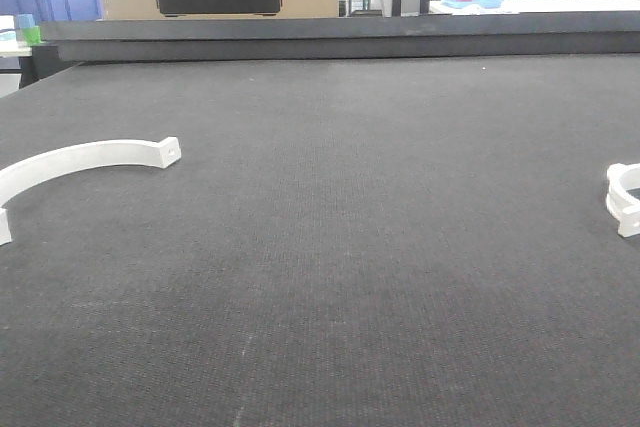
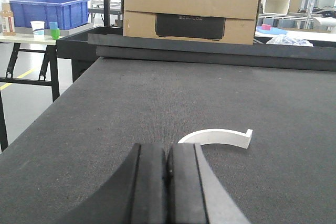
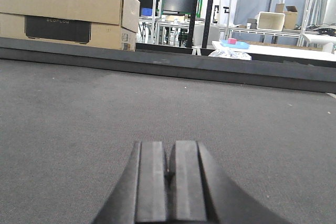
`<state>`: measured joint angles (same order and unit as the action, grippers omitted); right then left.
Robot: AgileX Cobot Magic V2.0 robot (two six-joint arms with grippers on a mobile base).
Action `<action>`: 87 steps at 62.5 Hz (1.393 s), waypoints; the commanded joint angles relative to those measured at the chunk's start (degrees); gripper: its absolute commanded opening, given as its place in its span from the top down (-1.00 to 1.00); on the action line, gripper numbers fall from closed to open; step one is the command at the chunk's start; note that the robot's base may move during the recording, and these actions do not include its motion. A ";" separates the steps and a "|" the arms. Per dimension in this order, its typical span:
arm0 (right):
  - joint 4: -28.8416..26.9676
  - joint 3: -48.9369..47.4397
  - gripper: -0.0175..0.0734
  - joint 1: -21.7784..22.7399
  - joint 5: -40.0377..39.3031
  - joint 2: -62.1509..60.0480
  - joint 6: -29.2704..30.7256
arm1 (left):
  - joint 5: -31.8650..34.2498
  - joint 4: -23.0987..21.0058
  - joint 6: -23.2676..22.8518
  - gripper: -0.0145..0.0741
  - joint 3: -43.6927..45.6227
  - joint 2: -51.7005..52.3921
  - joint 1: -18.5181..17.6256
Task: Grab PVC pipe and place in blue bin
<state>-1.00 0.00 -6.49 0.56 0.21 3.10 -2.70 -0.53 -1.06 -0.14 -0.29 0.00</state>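
blue bin, contents hidden, white curved piece on mat, left fingers and right fingers closed together

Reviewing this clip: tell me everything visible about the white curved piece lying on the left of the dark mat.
The white curved piece is a thin arc, roughly a half ring, seemingly matte white plastic. One end turns outward into a short tab with a small hole; the other reaches the front view's left edge. It lies flat on the dark mat, touching nothing else, just ahead and right of the shut left gripper.
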 commanded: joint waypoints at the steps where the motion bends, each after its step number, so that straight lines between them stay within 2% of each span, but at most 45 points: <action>1: 0.33 0.00 0.99 0.16 -1.36 -0.21 0.03 | 1.07 -0.36 0.01 0.92 0.14 0.29 0.08; 43: 0.33 0.00 0.99 0.16 -1.36 -0.21 0.03 | 1.23 -0.36 0.01 0.92 0.14 0.29 0.08; 58: 0.33 0.00 0.99 0.16 -1.70 -0.21 0.03 | 7.21 -0.36 0.01 0.92 0.14 0.29 0.08; 62: 0.33 0.00 0.99 0.16 -3.58 -0.21 0.03 | 9.48 -0.45 0.01 0.92 0.14 0.29 0.08; 67: 0.33 0.00 0.99 0.16 -11.78 -0.21 0.03 | 10.26 -0.45 0.01 0.92 0.53 0.29 0.08; 71: 0.33 0.00 0.99 0.16 -17.49 -0.21 0.03 | 9.55 -0.45 0.01 0.92 3.30 0.29 0.08; 75: 0.33 -0.46 0.99 0.16 -19.43 -0.21 0.03 | 7.50 0.53 0.01 0.92 6.83 0.29 0.08; 87: 0.33 -10.32 0.99 0.16 -12.76 0.62 0.03 | -5.99 7.40 0.01 0.92 21.14 -1.41 0.08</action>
<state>-1.00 -6.35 -6.49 -13.53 0.21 3.10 -3.44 4.23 -1.06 15.25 -0.36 0.00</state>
